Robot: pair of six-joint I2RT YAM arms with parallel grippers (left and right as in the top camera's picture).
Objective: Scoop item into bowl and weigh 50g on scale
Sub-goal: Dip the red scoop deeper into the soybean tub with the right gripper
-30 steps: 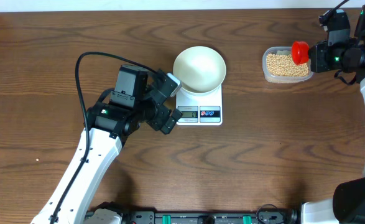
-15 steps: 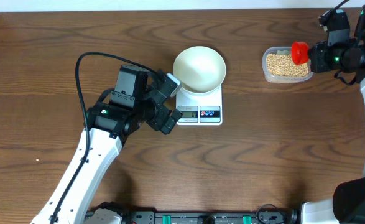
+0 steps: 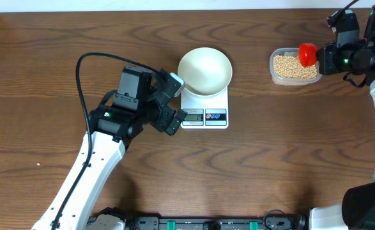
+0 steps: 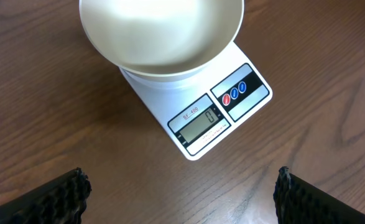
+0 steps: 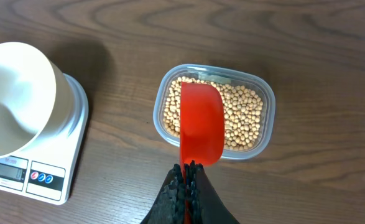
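The white bowl [image 3: 204, 70] stands empty on the white scale [image 3: 207, 114], whose display [image 4: 201, 124] reads 0. The tan beans [image 3: 289, 65] fill a clear tub [image 5: 264, 87] at the far right. My right gripper [image 3: 322, 57] is shut on the handle of a red scoop [image 5: 202, 127], which hangs well above the beans [image 5: 244, 115] with its cup empty. My left gripper [image 3: 177, 102] is open just left of the scale, its fingertips [image 4: 67, 193] wide apart over bare table, holding nothing. In the right wrist view the bowl [image 5: 14, 93] and scale [image 5: 45, 177] lie at the left.
A black cable [image 3: 88, 64] loops above the left arm. The dark wooden table [image 3: 270, 160] stretches between the scale and the tub. Clamps line the table's front edge [image 3: 206, 223].
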